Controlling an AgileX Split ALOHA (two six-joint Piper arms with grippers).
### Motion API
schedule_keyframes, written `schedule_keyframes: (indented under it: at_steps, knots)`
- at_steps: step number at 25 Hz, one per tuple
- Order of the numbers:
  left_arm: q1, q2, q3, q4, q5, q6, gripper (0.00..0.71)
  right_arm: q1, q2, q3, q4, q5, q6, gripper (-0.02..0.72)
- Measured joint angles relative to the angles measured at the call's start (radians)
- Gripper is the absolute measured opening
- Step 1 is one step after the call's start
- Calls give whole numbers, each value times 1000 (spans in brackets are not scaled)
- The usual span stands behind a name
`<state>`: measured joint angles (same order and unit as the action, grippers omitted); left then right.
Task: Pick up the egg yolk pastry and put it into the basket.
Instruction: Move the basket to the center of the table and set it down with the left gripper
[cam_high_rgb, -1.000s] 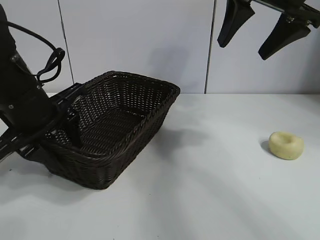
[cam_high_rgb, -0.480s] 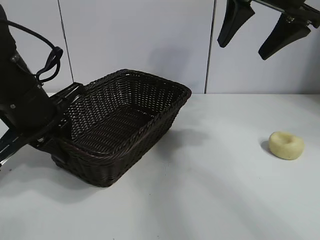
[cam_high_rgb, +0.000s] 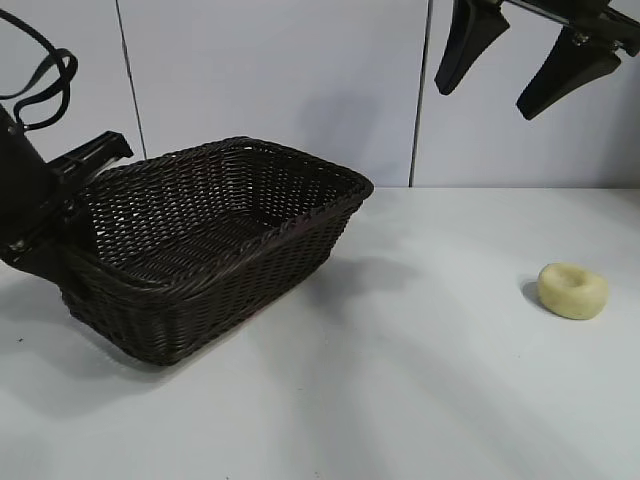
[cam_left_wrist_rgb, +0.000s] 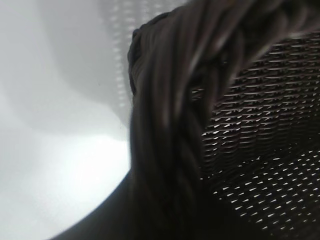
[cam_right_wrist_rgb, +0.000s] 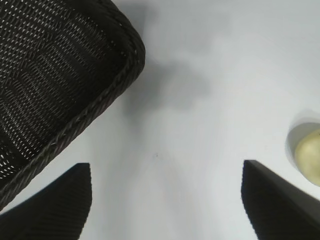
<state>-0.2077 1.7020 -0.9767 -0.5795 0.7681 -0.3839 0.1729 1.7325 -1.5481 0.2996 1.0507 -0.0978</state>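
Gripping basket (cam_high_rgb: 215, 245) rim, left jaws pinched, right jaws spread above white table (cam_high_rgb: 420, 380), pastry (cam_high_rgb: 572, 290) apart.

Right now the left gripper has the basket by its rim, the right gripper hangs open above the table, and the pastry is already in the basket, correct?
Not quite. The egg yolk pastry lies on the table, apart from the basket, as the exterior view shows. The rest holds.

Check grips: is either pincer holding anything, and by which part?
The left pincer grips the wicker basket by the braided rim at its left end. The right pincer hangs open above the table, holding nothing; the egg yolk pastry lies untouched.
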Motion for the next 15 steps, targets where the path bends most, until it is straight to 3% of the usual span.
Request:
schedule_keyframes:
  at_steps: [7,15]
  knots:
    - [2,0,-52,79,76,107,100,0,0,0,0,0,0,590]
    - [4,97,-315,158,270,236,100,0,0,0,0,0,0,590]
